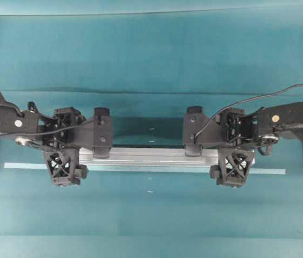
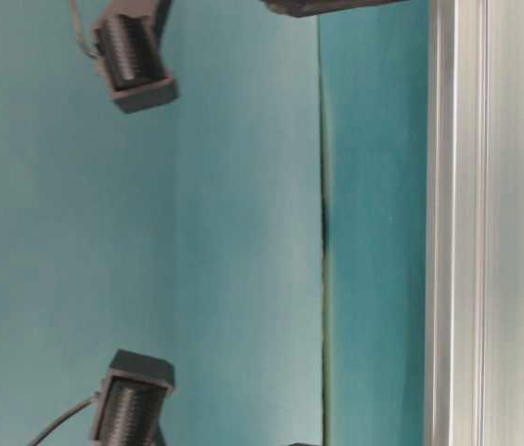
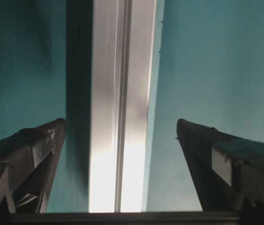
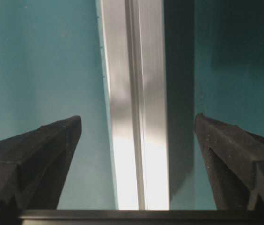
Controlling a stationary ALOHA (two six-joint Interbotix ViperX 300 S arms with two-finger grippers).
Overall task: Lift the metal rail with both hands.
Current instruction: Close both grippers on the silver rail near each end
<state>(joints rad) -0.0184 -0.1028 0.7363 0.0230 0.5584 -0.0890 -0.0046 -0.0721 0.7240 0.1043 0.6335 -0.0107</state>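
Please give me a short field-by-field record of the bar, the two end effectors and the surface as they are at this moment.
bar: metal rail, lying flat and lengthwise across the table
left end effector: left gripper, open, one finger on each side of the rail, not touching it
right end effector: right gripper, open, straddling the rail the same way
strip: thin pale tape strip running along the rail's near side
surface: teal table
lift: not yet begun

Brushed silver metal rail [image 1: 151,158], matt teal tabletop [image 1: 151,54]
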